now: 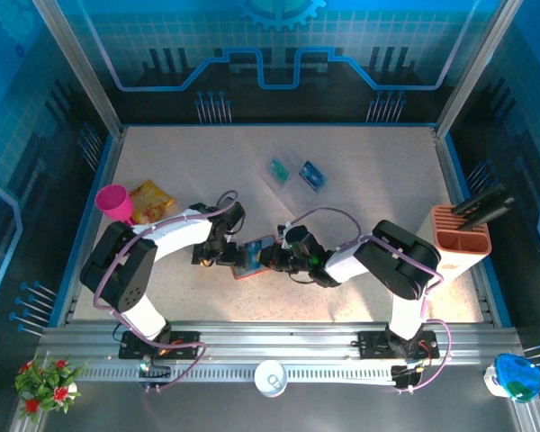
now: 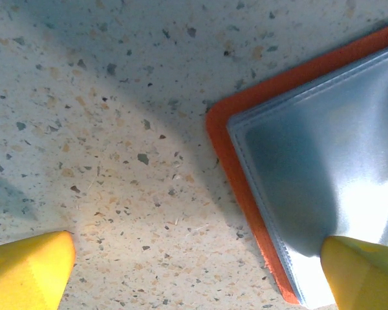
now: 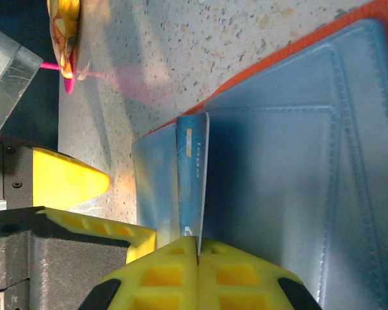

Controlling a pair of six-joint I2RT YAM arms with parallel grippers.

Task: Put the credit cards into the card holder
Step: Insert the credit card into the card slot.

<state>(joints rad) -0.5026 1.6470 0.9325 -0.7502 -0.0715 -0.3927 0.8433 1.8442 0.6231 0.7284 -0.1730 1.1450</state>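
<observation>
Open card holder (image 1: 252, 256) lay at centre frame of the top view, between both tools. Right tool (image 3: 196, 242) was pinched tight on a blue card (image 3: 193, 174), the card's edge at a grey-blue pocket; left tool (image 2: 195, 271) stood wide, straddling the holder's orange corner. Upper centre, two more cards (image 1: 279, 169) lay on the surface (image 1: 162, 162), well apart from the holder.

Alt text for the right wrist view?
The right gripper is shut on a blue card, held on edge at a pocket of the open orange wallet on the speckled table.
</observation>
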